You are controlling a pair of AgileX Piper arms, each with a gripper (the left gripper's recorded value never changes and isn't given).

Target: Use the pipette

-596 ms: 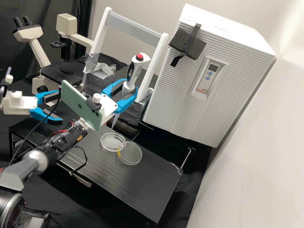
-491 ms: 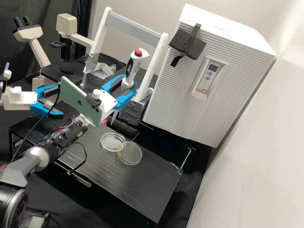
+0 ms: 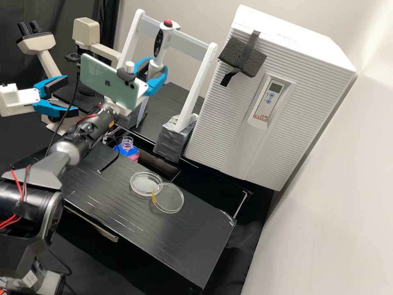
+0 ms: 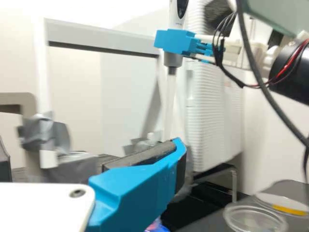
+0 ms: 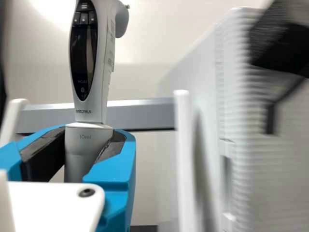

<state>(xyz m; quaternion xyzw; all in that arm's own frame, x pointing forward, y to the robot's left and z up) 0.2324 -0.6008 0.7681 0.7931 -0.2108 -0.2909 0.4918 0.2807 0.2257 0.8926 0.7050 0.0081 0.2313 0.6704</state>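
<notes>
We see the right gripper [image 3: 152, 76] held up high, and its two blue fingers [image 5: 116, 164] are pinching the pipette [image 3: 159, 43] around its thin lower body. The pipette stands almost straight up in front of the grey bar of the white frame [image 3: 184, 41]. Its red button [image 3: 167, 22] is on top and its long clear tip [image 4: 169, 96] points down. A green phone [image 3: 108, 82] is fixed on that arm just behind the gripper. The left gripper [image 3: 63, 95] is off to the side, near the microscope [image 3: 41, 45] and well apart from the pipette. Its fingers [image 4: 140, 183] are spread wide apart. Lower down, at the far edge of the black surface [image 3: 172, 241], stands a small bottle [image 3: 129, 150] with pink liquid in it. The bottle is lower than the pipette, and the two are apart. On the surface lie two round clear dishes. The first dish [image 3: 145, 182] is nearer the bottle, and the second dish [image 3: 168, 198] is just beside it, with their rims touching. A small yellow piece [image 3: 154, 196] sits where the two rims meet. We cannot tell if there is any liquid in the dishes. A big white box [image 3: 278, 102] with ribbed sides stands at the back, next to the frame.
</notes>
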